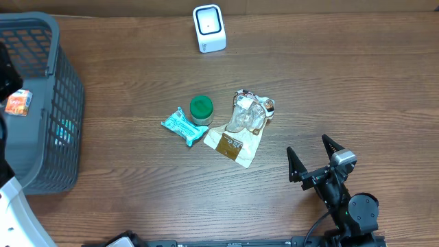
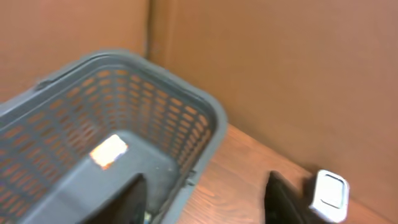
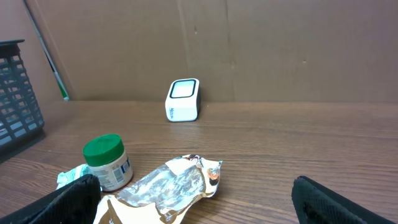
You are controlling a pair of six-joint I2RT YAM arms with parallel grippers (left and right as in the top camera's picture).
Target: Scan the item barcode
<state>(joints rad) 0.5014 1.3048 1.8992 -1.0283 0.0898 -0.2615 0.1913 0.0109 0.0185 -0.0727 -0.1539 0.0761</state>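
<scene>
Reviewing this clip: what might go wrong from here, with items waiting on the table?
1. The green-lidded jar, teal packet and crumpled wrapper lie bunched close together. The open right hand, reaching for one, may shove or tip a neighbour, and the jar might roll.
2. The wrapper is creased and shiny, so its barcode may read poorly at the scanner.

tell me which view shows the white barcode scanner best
Right wrist: the barcode scanner stands whole and sharp, front and top window both visible. Overhead shows it whole too, but only from above. Left wrist catches it blurred at the lower right.
</scene>
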